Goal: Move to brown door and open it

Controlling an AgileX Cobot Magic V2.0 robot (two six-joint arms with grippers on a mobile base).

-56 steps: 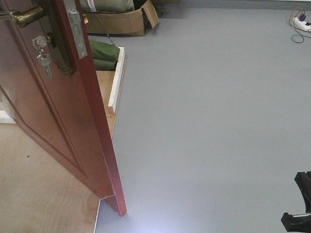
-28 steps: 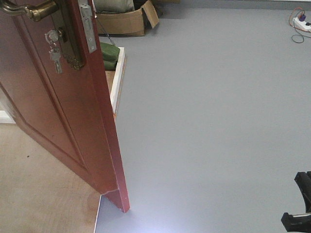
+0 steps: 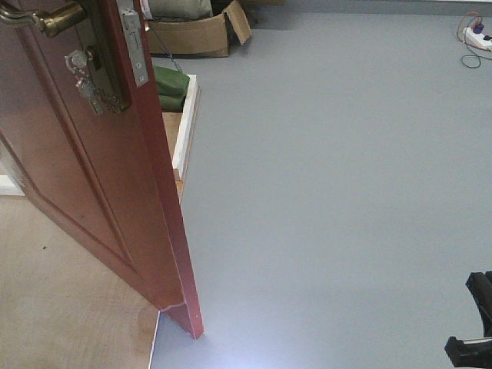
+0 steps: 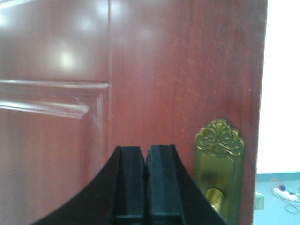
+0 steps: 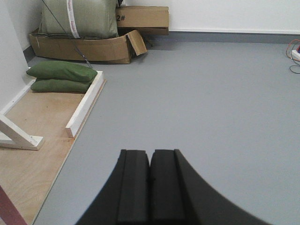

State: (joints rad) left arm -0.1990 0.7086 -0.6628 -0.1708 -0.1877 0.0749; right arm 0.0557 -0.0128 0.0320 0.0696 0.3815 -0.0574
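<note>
1. The brown door [image 3: 100,200] stands ajar at the left of the front view. Its narrow free edge is turned toward the camera, and its bottom corner sits where the plywood base [image 3: 69,307] meets the grey floor [image 3: 330,192].
2. High on the door are the brass lever handle [image 3: 48,17], a small bunch of keys [image 3: 83,75] hanging below it, and the silver latch plate [image 3: 133,42] on the edge.
3. The left end effector [image 4: 146,152] has its two black pads pressed together with nothing between them. It points straight at the glossy door face, which fills its wrist view. I cannot tell whether the tips touch the wood.
4. In that view the embossed brass backplate [image 4: 220,161] lies just right of the pads, near the door's free edge.
5. The right end effector [image 5: 150,157] also has its pads together and holds nothing. It faces open grey floor, away from the door, with only a red-brown sliver at the lower left corner of its view.
6. Beyond it are green bags [image 5: 61,77], a white frame rail [image 5: 86,103] and a cardboard box [image 5: 89,47].
</note>
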